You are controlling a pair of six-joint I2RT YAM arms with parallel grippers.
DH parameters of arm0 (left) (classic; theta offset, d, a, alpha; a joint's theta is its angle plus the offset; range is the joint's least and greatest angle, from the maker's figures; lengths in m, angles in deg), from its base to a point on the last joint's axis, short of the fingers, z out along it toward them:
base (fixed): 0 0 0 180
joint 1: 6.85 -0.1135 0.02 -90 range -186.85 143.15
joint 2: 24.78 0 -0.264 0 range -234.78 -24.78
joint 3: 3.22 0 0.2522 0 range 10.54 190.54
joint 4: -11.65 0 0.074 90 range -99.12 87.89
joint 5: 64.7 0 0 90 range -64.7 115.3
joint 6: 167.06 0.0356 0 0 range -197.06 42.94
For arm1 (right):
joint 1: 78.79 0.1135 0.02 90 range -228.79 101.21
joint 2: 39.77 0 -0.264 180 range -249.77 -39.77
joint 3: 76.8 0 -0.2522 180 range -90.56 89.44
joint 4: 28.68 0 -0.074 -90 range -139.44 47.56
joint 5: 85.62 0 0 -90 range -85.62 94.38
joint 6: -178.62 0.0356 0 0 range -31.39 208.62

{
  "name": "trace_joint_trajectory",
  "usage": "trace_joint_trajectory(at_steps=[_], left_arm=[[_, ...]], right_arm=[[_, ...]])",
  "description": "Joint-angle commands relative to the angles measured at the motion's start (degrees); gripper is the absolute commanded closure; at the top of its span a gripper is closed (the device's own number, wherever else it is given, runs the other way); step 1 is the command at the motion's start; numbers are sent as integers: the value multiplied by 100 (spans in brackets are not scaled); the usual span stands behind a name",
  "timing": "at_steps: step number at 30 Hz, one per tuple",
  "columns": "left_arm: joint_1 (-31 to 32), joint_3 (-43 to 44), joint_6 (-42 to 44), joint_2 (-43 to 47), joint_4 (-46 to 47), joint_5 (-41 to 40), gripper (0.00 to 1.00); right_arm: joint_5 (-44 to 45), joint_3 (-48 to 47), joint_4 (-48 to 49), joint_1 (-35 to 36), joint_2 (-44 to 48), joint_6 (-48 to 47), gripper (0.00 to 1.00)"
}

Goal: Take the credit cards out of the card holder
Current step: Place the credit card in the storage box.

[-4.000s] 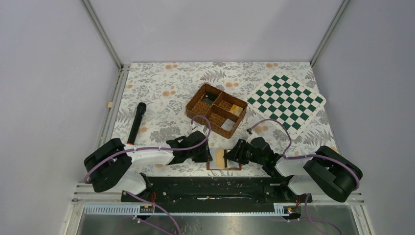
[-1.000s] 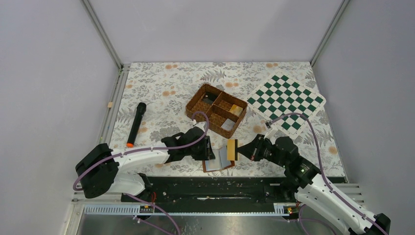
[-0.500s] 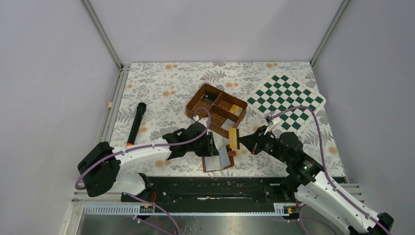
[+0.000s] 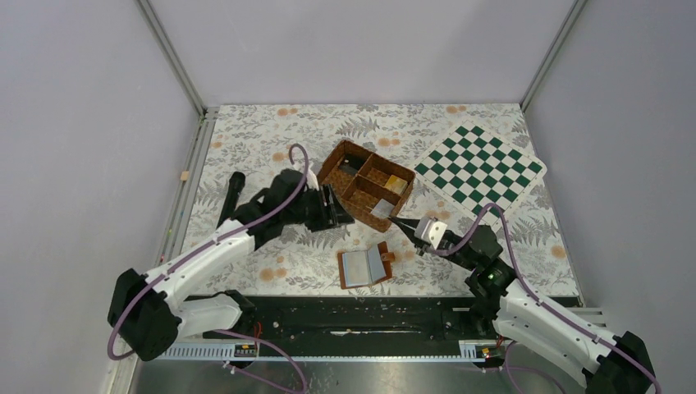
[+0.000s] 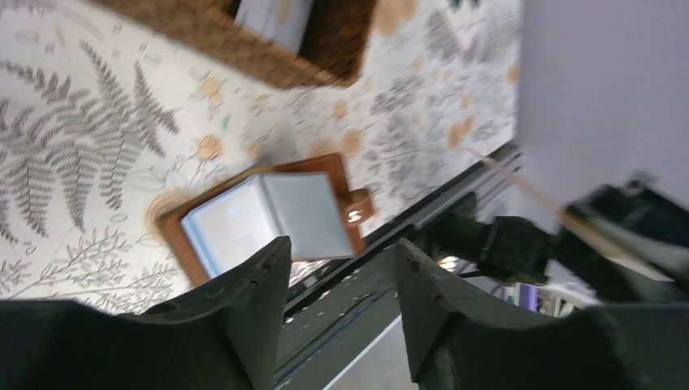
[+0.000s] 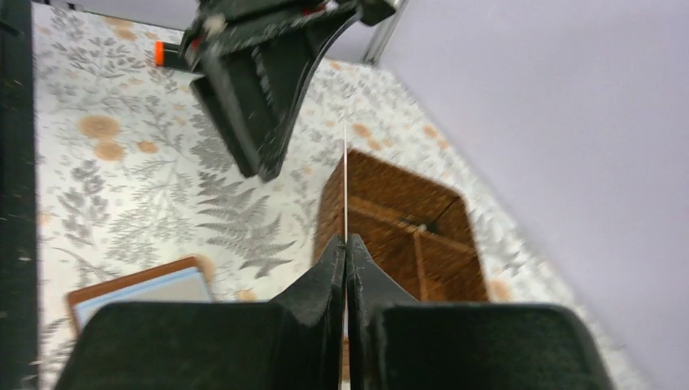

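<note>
The card holder (image 4: 364,266), a brown bifold wallet with blue-grey pockets, lies open on the table near the front edge. It also shows in the left wrist view (image 5: 268,215) and the right wrist view (image 6: 138,286). My right gripper (image 4: 408,224) is shut on a thin credit card seen edge-on (image 6: 345,175), held in the air by the near corner of the woven basket (image 4: 365,185). The card shows as a thin line in the left wrist view (image 5: 520,183). My left gripper (image 4: 332,209) is open and empty, above the table beside the basket's left side.
The four-compartment basket holds a yellow item (image 4: 399,185) and a pale card (image 4: 382,210). A green-and-white chessboard (image 4: 480,164) lies at the back right. A black microphone with an orange end (image 4: 229,207) lies at the left. A small beige block (image 4: 186,175) sits by the left rail.
My right gripper has carried the card up from the wallet toward the basket and turned it edge-on. My left gripper has let go of the wallet and moved back beside the basket.
</note>
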Motion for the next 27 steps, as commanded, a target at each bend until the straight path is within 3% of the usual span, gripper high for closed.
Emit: trace_joint_trajectory(at_steps=[1,8,16,21,27], left_arm=[[-388,726,74,369,-253,877,47],[-471,1167,-493,30,144,1777,37],[-471,954,-661,-26,419,2078,36],[-455,516,-1155,-7,1072,2380,37],[-418,191,-1675,-75,1815,2624,47]], right_arm=[[13,-28,673,240,108,-1917,100],[752,-154,-180,1147,308,-3330,100],[1047,-10,-158,1498,270,-3745,100],[1236,-16,-289,1763,310,-4037,100],[1508,68,-257,2015,237,-4296,100]])
